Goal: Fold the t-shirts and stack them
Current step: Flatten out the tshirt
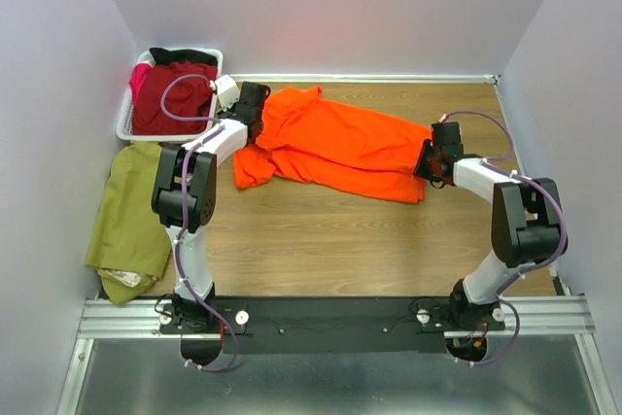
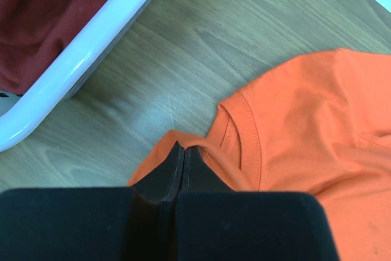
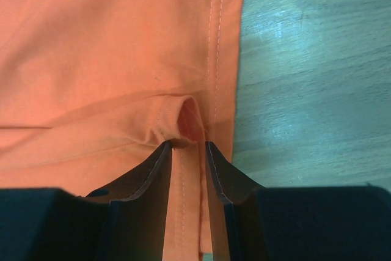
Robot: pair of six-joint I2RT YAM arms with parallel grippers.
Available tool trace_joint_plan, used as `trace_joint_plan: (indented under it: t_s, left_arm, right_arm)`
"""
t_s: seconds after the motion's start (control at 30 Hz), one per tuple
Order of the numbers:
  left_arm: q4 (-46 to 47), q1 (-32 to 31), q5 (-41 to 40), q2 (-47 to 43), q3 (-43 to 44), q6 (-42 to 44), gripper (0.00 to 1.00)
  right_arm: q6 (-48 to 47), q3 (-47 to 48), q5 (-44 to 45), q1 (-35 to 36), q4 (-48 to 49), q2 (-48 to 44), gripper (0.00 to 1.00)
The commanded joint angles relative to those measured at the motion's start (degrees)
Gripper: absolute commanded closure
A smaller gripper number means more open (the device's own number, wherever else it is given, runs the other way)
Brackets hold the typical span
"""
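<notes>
A bright orange t-shirt [image 1: 340, 148] lies spread across the wooden table from back left to right. My left gripper [image 1: 255, 109] is at its neck end. In the left wrist view it [image 2: 184, 148] is shut on a pinch of orange cloth [image 2: 317, 120] just beside the collar. At the hem end sits my right gripper [image 1: 434, 157]. Seen from the right wrist, it [image 3: 186, 145] has a bunched fold of the stitched hem [image 3: 91, 59] between its closing fingers. A dark red t-shirt [image 1: 173, 94] lies in the basket. An olive green one [image 1: 131, 211] lies crumpled at the table's left side.
The white slatted basket [image 1: 124, 128] stands at the back left, its rim [image 2: 91, 47] close to my left gripper. Walls close in the left, back and right sides. Bare wood [image 1: 330, 240] shows between the orange shirt and the arm bases.
</notes>
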Motion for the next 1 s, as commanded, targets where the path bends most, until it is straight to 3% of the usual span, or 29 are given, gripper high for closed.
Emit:
trace_joint_plan:
  t_s: [0.0, 0.7, 0.9, 0.97]
  left_arm:
    - [0.7, 0.4, 0.4, 0.4, 1.3, 0.8, 1.00]
    - [0.8, 0.4, 0.6, 0.2, 1.1, 1.1, 1.00]
    - [0.7, 0.4, 0.7, 0.2, 1.0, 1.1, 1.00]
    - [0.7, 0.4, 0.7, 0.2, 1.0, 1.1, 1.00]
  right_arm:
    - [-1.0, 1.9, 0.0, 0.3, 1.7, 2.8, 0.64]
    - [-1.1, 2.2, -3.5, 0.9, 7.0, 4.5, 0.69]
    - [-1.1, 2.5, -4.0, 1.3, 7.0, 5.6, 0.81]
    - [-1.1, 2.5, -3.8, 1.5, 7.0, 5.6, 0.90]
